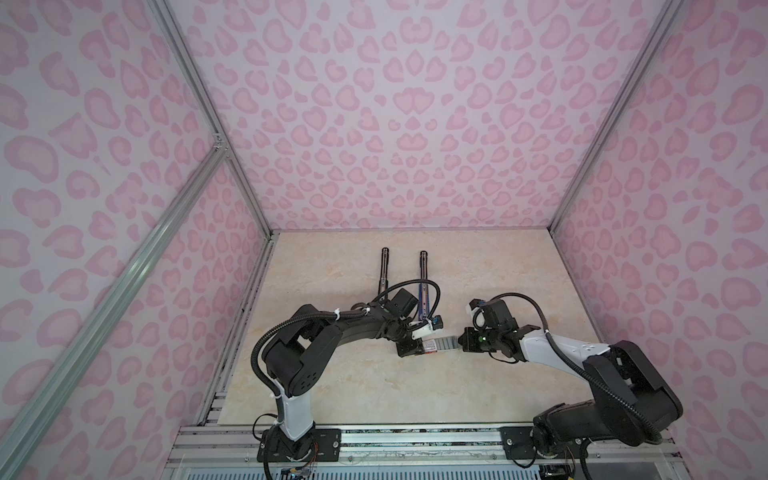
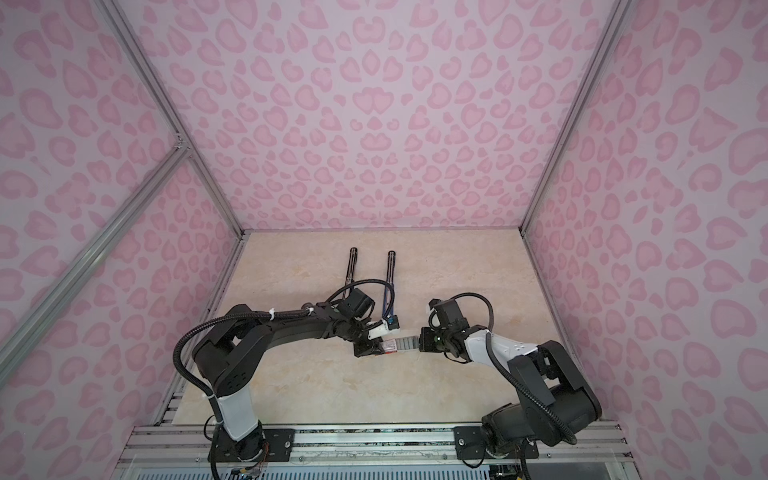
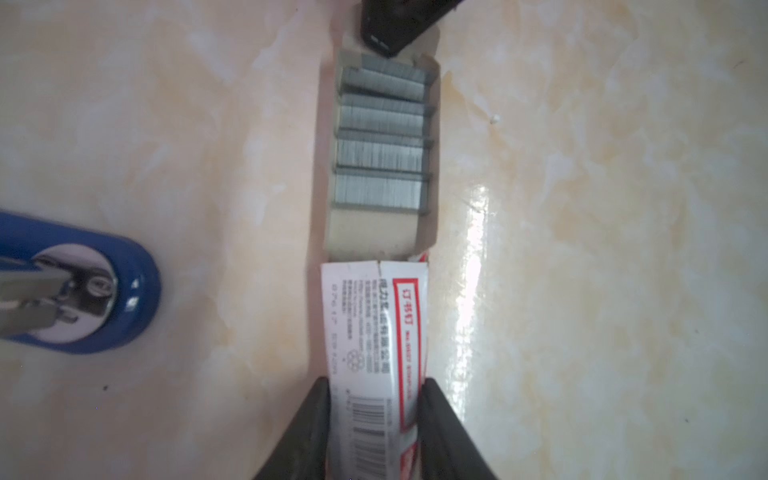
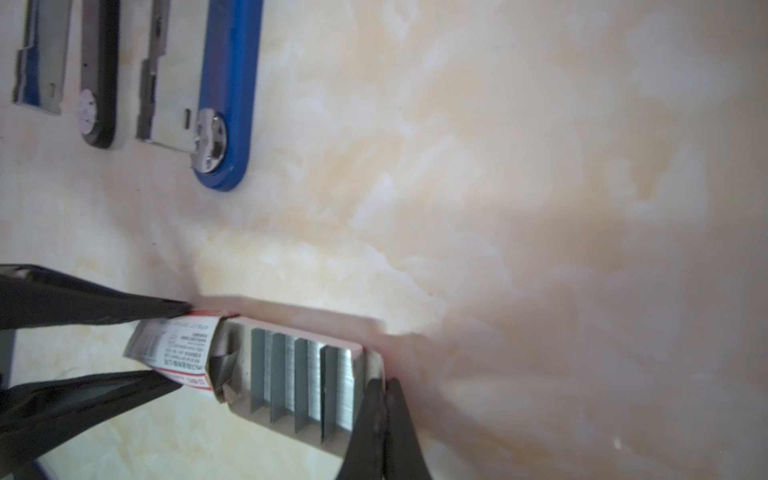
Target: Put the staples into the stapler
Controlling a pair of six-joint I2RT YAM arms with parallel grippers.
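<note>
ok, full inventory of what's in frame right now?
table: one, cream marble, under everything
staplers: two, at least one blue, side by side, far centre-left
sleeve: one, white with red label, mid-table near staplers
tray: one, beige, sticking out of sleeve
staples: several strips, silver-grey, in tray
walls: three, pink spotted, around table
left gripper: one, black, shut on sleeve
right gripper: one, black, shut on tray end

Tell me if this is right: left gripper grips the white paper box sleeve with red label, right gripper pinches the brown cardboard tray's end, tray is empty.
Not empty: the left wrist view shows silvery-grey metal staples in the brown cardboard tray. The left gripper, white paper box sleeve and right gripper are as said.
</note>
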